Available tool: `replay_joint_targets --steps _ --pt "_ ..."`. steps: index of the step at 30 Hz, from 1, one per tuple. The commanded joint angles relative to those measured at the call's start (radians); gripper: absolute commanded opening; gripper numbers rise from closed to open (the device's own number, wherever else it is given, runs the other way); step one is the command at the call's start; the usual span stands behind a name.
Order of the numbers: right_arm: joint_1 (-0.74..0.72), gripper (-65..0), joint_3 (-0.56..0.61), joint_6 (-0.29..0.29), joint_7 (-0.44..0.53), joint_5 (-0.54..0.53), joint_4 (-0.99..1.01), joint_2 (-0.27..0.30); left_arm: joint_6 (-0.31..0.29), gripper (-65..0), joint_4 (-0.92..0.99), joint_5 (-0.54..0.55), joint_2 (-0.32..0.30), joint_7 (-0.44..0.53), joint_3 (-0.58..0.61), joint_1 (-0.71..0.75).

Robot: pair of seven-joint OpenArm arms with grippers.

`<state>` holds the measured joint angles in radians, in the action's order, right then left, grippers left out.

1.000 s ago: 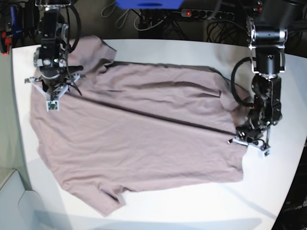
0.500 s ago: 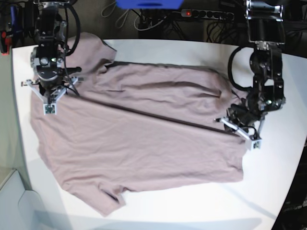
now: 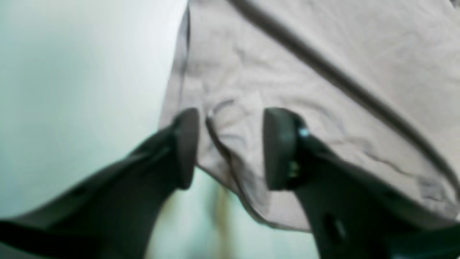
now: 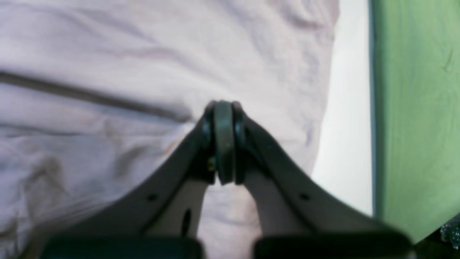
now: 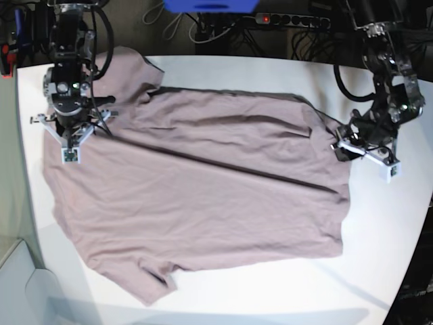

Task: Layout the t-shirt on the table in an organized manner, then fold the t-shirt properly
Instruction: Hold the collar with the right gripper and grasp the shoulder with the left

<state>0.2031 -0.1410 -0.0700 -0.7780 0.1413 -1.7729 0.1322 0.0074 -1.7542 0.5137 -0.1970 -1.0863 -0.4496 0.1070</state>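
Observation:
The mauve-pink t-shirt [image 5: 203, 196] lies spread across the white table [image 5: 270, 291], with a long dark fold line running over it from upper left to lower right. My left gripper [image 5: 348, 147] hovers at the shirt's right edge. In the left wrist view it [image 3: 231, 147] is open, and the shirt's wrinkled hem [image 3: 323, 54] lies under the gap between the fingers, next to bare table [image 3: 72, 72]. My right gripper [image 5: 73, 140] is over the shirt's upper left part. In the right wrist view it [image 4: 224, 140] is shut, pads pressed together above the cloth [image 4: 107, 54].
A power strip [image 5: 291, 20] and cables lie behind the table's far edge, beside a blue object [image 5: 210, 5]. Green floor [image 4: 413, 108] shows past the table's edge [image 4: 345, 126]. A white box corner [image 5: 20, 284] sits at the lower left.
My left gripper has opened, let go of the shirt's right edge, and moved up and back toward the far right. The right arm has barely moved.

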Motion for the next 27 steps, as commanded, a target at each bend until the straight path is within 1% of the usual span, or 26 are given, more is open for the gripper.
replay_joint_targets --steps 1,4,7,12,20,21,25,27 --pt "-0.009 -65.0 -0.004 0.005 0.018 0.002 -0.017 0.01 -0.004 -34.9 -0.01 0.004 0.0 0.018 -0.007 -0.014" --pt "-0.009 -65.0 -0.004 0.005 0.018 0.002 -0.017 0.008 -0.004 -37.6 0.01 0.004 0.011 0.044 0.01 -0.016" --pt "-0.004 -65.0 -0.004 0.005 0.018 0.002 -0.017 0.008 0.004 -40.3 0.043 0.003 0.011 0.071 0.056 -0.016" --pt "0.002 -65.0 -0.004 0.005 0.018 0.002 -0.017 0.008 0.006 -40.3 0.087 0.003 0.012 0.085 0.068 -0.016" --pt "-0.006 -65.0 -0.009 0.005 0.019 0.002 0.051 0.008 0.006 -40.3 0.078 0.003 0.012 0.085 0.067 0.003" --pt "-0.006 -65.0 -0.01 0.003 0.019 0.002 0.054 0.008 0.006 -40.1 0.078 0.003 0.014 0.085 0.067 0.004" --pt "-0.009 -65.0 -0.01 0.003 0.019 0.002 0.054 0.008 0.006 -33.4 0.073 -0.01 0.034 0.082 0.05 0.012" --pt "-0.009 -65.0 -0.01 0.003 0.019 0.002 0.051 0.008 0.006 -31.9 0.075 -0.031 0.054 0.085 0.038 0.017"
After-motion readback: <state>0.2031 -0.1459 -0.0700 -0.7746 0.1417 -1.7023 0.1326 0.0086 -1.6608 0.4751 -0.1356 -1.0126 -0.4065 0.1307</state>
